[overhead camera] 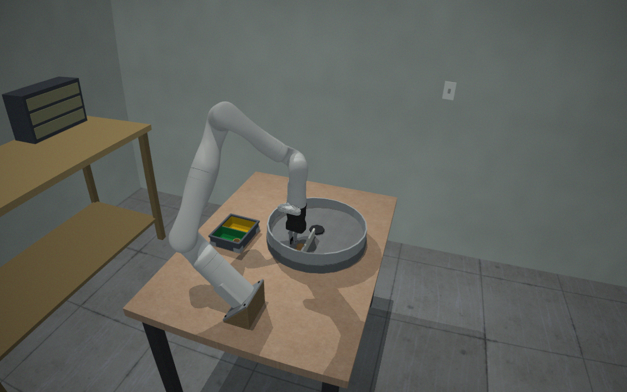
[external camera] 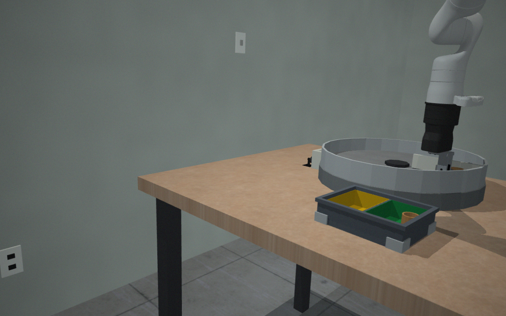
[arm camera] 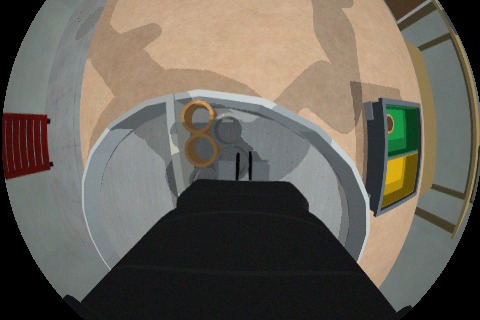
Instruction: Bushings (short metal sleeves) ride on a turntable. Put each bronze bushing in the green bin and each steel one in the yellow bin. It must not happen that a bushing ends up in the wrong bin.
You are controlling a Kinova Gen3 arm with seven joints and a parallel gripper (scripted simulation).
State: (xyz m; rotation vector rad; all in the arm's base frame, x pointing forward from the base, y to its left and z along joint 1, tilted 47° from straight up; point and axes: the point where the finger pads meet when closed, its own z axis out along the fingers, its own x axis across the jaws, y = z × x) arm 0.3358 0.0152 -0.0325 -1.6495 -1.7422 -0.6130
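Observation:
My gripper (overhead camera: 292, 239) (external camera: 445, 167) (arm camera: 244, 161) points down inside the turntable (overhead camera: 340, 219) (arm camera: 135, 195). It is partly open around the wall of a dark grey steel bushing (arm camera: 235, 149), low over the disc; the arm partly hides this bushing. Another steel bushing (arm camera: 216, 130) stands close by, and part of a third grey round shape (arm camera: 195, 176) shows beside the gripper body. Two bronze bushings (arm camera: 185, 119) (arm camera: 188, 155) stand upright at the divider. The green bin (overhead camera: 225, 234) (external camera: 392, 210) (arm camera: 407, 135) holds one bronze bushing (external camera: 409, 219) (arm camera: 391, 124). No bushing shows in the yellow bin (overhead camera: 243, 224) (external camera: 357, 199) (arm camera: 400, 180).
A raised rim (overhead camera: 325, 258) (external camera: 365, 176) (arm camera: 352, 180) surrounds the turntable. A pale slanted divider (overhead camera: 309, 239) (arm camera: 172, 145) stands left of the bushings in the wrist view. A black hub (overhead camera: 317, 228) (external camera: 396, 163) marks the middle. Both bins share a dark frame beside the turntable.

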